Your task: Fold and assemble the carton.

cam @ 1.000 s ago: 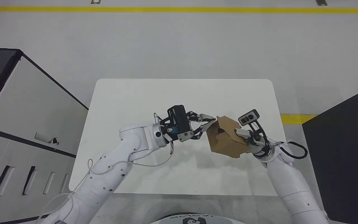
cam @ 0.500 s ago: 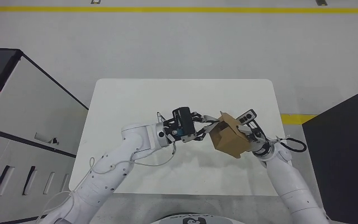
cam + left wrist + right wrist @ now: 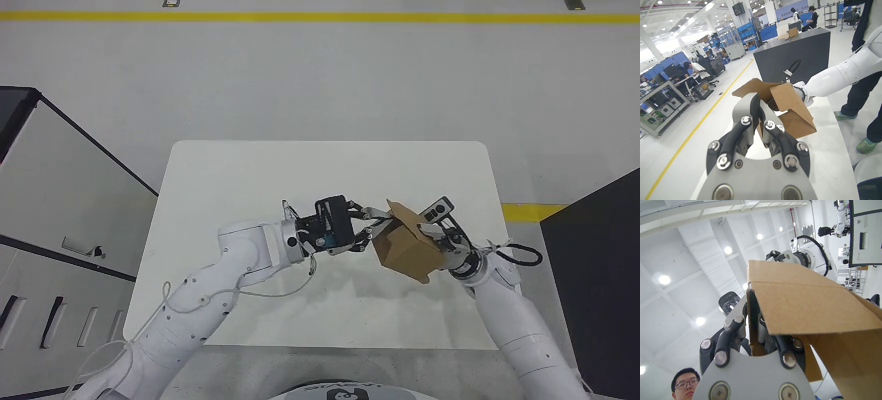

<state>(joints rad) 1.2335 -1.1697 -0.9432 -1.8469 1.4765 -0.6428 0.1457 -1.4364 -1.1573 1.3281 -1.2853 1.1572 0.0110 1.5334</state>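
White surface (image 3: 230, 200) lies below the carton (image 3: 405, 252), which we hold lifted off it between our two arms. Over the last second we have brought the left hand (image 3: 758, 114) closer in against the carton. The carton has turned in the grip, so one corner now tips upward and the open flap (image 3: 745, 91) stands higher than it did. The right hand (image 3: 752, 317) has swung round with the carton rather than letting go. We read this as a reorienting step. The body looks roughly opened into a box shape, but the flaps are not yet folded shut, so most of the closing work seems left to do.

The left hand is nearly pressed together, its two fingers (image 3: 755, 106) pinching a thin cardboard edge on the side of the carton facing that arm. The right hand, on the opposite side of the carton, is likewise narrowed onto a single wall, with the cardboard sandwiched in its grip. Neither hand touches anything beyond the carton.
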